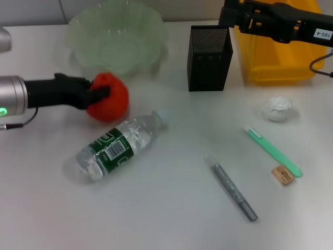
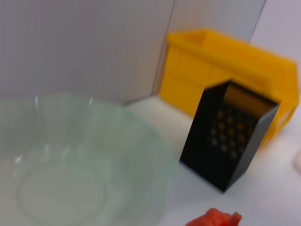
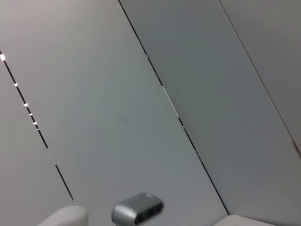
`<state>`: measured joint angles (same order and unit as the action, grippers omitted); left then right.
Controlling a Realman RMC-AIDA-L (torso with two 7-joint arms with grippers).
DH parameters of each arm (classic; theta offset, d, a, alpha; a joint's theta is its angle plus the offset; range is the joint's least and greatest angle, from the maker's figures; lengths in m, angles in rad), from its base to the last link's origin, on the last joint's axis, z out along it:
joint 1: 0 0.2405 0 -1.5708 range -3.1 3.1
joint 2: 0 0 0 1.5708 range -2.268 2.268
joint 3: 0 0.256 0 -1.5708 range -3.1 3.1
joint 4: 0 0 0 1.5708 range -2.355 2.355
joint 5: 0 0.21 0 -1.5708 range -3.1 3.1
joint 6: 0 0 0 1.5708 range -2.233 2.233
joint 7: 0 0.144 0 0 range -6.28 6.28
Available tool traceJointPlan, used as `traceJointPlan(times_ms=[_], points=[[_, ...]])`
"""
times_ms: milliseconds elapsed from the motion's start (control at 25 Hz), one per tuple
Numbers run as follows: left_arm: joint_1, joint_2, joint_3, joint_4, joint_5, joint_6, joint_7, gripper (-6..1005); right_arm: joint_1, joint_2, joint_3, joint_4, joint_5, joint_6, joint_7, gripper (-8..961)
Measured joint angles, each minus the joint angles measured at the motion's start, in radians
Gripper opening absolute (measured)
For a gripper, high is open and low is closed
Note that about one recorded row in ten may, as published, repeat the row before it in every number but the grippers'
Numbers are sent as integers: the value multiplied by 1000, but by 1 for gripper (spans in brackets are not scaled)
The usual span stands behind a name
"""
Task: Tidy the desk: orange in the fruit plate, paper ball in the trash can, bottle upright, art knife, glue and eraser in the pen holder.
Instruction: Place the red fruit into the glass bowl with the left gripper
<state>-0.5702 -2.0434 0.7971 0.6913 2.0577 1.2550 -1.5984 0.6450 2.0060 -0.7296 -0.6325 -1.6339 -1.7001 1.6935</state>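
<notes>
Head view, left of frame: left claw (image 1: 99, 94) pinching orange (image 1: 108, 97) beside fruit plate (image 1: 117, 39); right claw state cannot tell.

Gripped by the left gripper (image 1: 99, 94): the orange (image 1: 109, 99), held just in front of the fruit plate (image 1: 117, 39) at the back of the white desk (image 1: 166, 208). Lying on its side beside the orange: the bottle (image 1: 119, 146), cap toward the pen holder (image 1: 209, 57). Standing upright next to the pen holder: the yellow trash can (image 1: 278, 62), with the right arm (image 1: 276, 21) stretched above it, its gripper in sight. Scattered on the right: the paper ball (image 1: 280, 109), a green art knife (image 1: 273, 151), the eraser (image 1: 282, 175) just beside the knife's near end, and a grey glue stick (image 1: 233, 190) closer to the middle.
</notes>
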Motion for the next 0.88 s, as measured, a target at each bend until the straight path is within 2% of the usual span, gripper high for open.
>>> traceJointPlan(times_ms=[80, 320, 440, 600, 680, 800, 880], points=[[-6, 8, -28, 26, -51, 45, 0, 272, -16, -5, 1, -8, 0, -7, 4, 754], [-30, 19, -38, 33, -172, 32, 76, 211, -31, -18, -4, -49, -13, -23, 74, 754], [-46, 7, -39, 30, -258, -22, 195, 188, -42, -18, 0, -89, -39, -41, 107, 753], [-78, -22, -28, 9, -312, -141, 334, 155, -68, -27, 13, -110, -47, -68, 132, 751], [-118, -25, -22, -62, -325, -209, 405, 139, -93, -34, 26, -119, -55, -79, 153, 751], [-140, -26, -20, -109, -354, -251, 471, 123, -103, -38, 36, -124, -73, -81, 172, 751], [-177, -29, -16, -179, -407, -324, 598, 113, -107, -43, 63, -135, -132, -91, 212, 751]])
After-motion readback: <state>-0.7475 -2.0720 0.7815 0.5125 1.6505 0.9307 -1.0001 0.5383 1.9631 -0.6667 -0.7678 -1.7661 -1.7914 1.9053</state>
